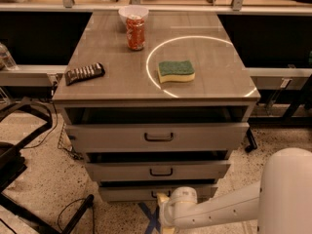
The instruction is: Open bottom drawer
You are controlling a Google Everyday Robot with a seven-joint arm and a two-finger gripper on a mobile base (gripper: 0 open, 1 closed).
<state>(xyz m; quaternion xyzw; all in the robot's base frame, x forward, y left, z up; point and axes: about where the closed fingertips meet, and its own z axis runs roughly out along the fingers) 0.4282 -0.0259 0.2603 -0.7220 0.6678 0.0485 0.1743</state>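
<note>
The cabinet [156, 89] has three grey-brown drawer fronts. The bottom drawer [124, 193] is the narrowest and lowest, standing out a little from the cabinet. Its small dark handle [157, 194] at the centre is partly covered by my arm. My gripper [168, 203] is at the end of the white arm [219, 213] that comes in from the lower right. It sits right in front of the bottom drawer's handle, low near the floor. Its beige fingertips show just left of the white wrist.
The top drawer [158, 136] and middle drawer [158, 170] also stand out slightly. On the cabinet top are a green-and-yellow sponge [176, 70], a red can [135, 32], a white bowl [133, 12] and a dark snack bag [85, 73]. Black chair legs and cables [29, 189] lie at left.
</note>
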